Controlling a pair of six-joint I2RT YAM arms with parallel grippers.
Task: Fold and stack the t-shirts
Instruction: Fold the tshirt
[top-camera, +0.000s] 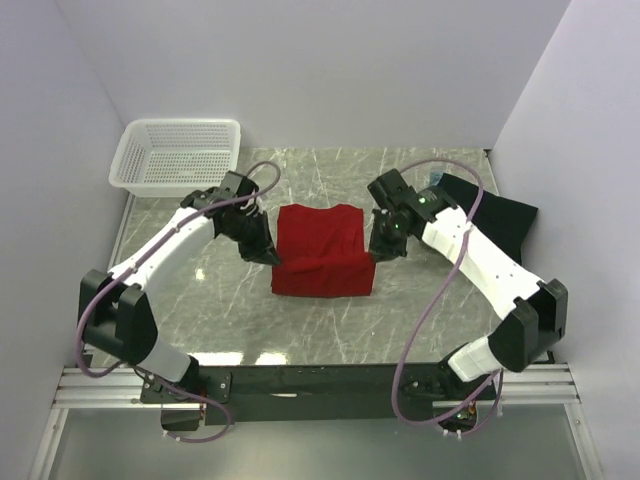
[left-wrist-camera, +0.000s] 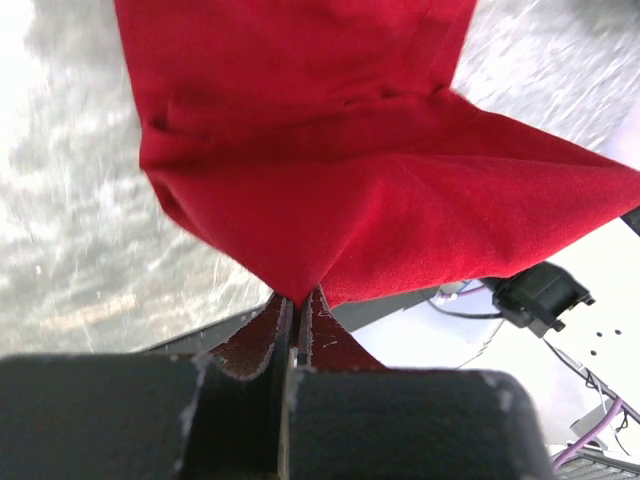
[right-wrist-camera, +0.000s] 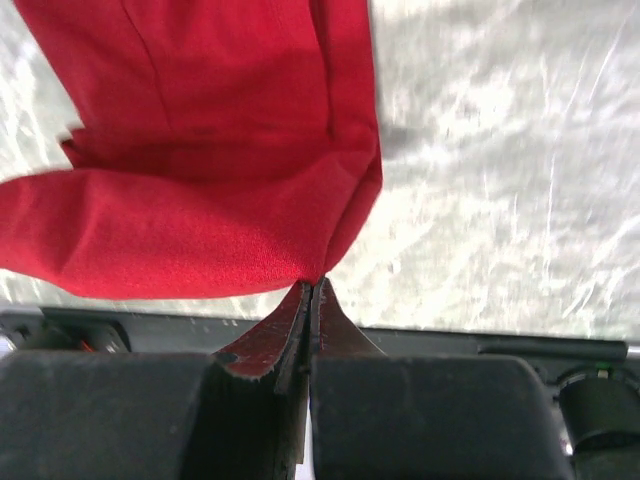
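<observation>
A red t-shirt (top-camera: 322, 250) lies mid-table, partly folded, its near part raised as a doubled band. My left gripper (top-camera: 272, 255) is shut on the shirt's left near corner. In the left wrist view the red cloth (left-wrist-camera: 330, 170) runs into the tip of that gripper (left-wrist-camera: 299, 300). My right gripper (top-camera: 378, 250) is shut on the right near corner. The right wrist view has the red cloth (right-wrist-camera: 200, 190) pinched at that gripper (right-wrist-camera: 313, 285). A black t-shirt (top-camera: 505, 220) lies at the right edge, partly behind my right arm, with a light blue edge (top-camera: 432, 190) next to it.
A white mesh basket (top-camera: 178, 155) stands at the back left corner. White walls close in the marbled table (top-camera: 330, 320) on three sides. The arms' bases and a black rail (top-camera: 330, 380) line the near edge.
</observation>
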